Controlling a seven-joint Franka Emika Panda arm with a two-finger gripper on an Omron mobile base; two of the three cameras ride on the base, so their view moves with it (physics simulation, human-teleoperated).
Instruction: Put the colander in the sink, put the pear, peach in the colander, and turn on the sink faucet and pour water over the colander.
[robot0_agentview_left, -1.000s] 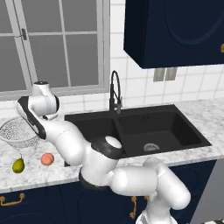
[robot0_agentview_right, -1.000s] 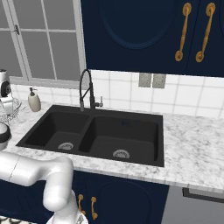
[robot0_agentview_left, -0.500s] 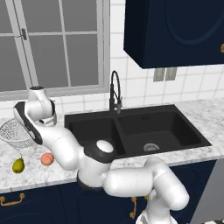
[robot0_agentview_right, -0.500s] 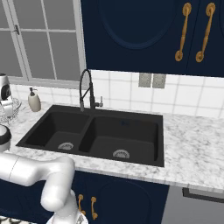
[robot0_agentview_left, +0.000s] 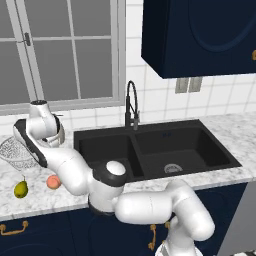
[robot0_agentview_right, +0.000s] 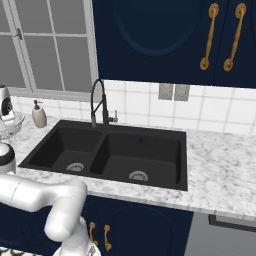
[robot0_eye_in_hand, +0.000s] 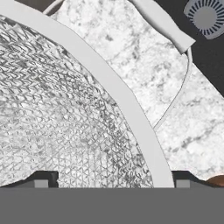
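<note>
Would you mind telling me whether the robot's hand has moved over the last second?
Yes. In the left base view the hand has dropped lower over the colander, judged against the window sill behind it.

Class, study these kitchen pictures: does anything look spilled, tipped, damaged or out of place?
Nothing stands out. The colander sits upright on the counter, with the pear and peach lying beside it, and the sink looks dry and undamaged.

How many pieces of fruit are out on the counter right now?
2: the pear and the peach, side by side on the counter left of the sink, near the front edge.
</note>
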